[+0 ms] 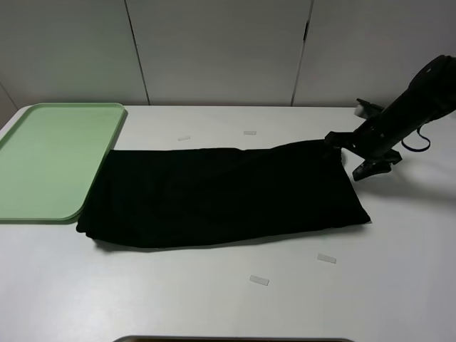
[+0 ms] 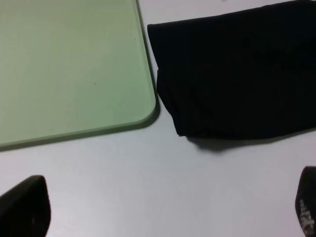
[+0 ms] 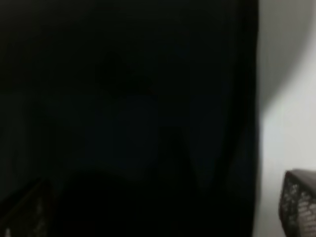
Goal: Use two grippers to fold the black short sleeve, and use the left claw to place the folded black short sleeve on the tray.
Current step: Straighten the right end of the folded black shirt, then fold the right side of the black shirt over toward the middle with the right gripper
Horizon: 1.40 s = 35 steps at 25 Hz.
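Bright even light, soft shadows, wrist views blurred

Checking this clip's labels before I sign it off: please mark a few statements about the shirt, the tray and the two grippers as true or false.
1. The black short sleeve lies on the table, beside the tray. True.
2. A folded garment sits in the tray. False: the shirt is off it, on the table.
3. The right gripper is at the shirt's end farthest from the tray. True.
4. The left gripper is shut on the cloth. False: its fingers stand wide apart over bare table near the tray's corner.
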Each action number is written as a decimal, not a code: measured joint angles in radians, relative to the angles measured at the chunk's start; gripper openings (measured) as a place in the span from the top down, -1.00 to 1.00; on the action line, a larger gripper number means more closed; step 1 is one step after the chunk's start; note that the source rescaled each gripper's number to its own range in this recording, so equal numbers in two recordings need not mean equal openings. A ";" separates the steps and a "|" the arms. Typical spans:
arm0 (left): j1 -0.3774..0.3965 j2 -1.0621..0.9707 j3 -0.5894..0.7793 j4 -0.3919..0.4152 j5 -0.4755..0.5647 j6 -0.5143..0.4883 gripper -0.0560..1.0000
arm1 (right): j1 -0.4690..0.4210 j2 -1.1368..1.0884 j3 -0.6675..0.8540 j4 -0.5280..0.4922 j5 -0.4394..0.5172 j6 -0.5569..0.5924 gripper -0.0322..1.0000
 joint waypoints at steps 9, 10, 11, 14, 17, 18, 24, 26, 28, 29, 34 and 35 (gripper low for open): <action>0.000 -0.001 0.000 0.000 0.000 0.000 -1.00 | 0.045 0.052 -0.020 0.026 0.016 -0.040 -1.00; 0.000 -0.001 0.000 0.000 0.000 0.000 -1.00 | 0.060 0.053 -0.021 0.045 0.022 -0.041 -1.00; 0.000 -0.001 0.000 0.000 0.000 0.000 -1.00 | 0.067 0.055 -0.022 0.059 0.027 -0.042 -1.00; 0.000 -0.001 0.000 0.000 0.000 0.000 -1.00 | 0.095 0.058 -0.024 0.117 0.056 -0.043 -0.94; 0.000 -0.001 0.000 0.000 0.000 0.000 -1.00 | 0.120 0.070 -0.021 0.141 0.070 -0.042 -0.37; 0.000 -0.001 0.000 0.000 0.000 0.000 -1.00 | 0.126 0.075 -0.018 0.142 0.070 -0.042 -0.13; 0.000 -0.001 0.000 0.000 0.000 0.000 -1.00 | 0.135 0.081 -0.016 0.071 0.046 -0.032 0.72; 0.000 -0.001 0.000 0.000 0.000 0.000 -1.00 | 0.140 0.078 -0.017 0.026 0.045 -0.012 0.72; 0.000 -0.001 0.000 0.000 0.000 0.000 -1.00 | 0.150 0.067 -0.020 -0.043 0.041 0.038 0.72; 0.000 -0.001 0.000 0.000 0.000 0.000 -1.00 | 0.155 0.059 -0.020 -0.089 0.041 0.065 0.72; 0.000 -0.001 0.000 0.000 0.000 0.000 -1.00 | 0.160 0.014 -0.015 -0.390 0.022 0.154 0.72; 0.000 -0.001 0.000 0.000 0.000 0.000 -1.00 | 0.155 -0.016 -0.010 -0.546 0.008 0.210 0.72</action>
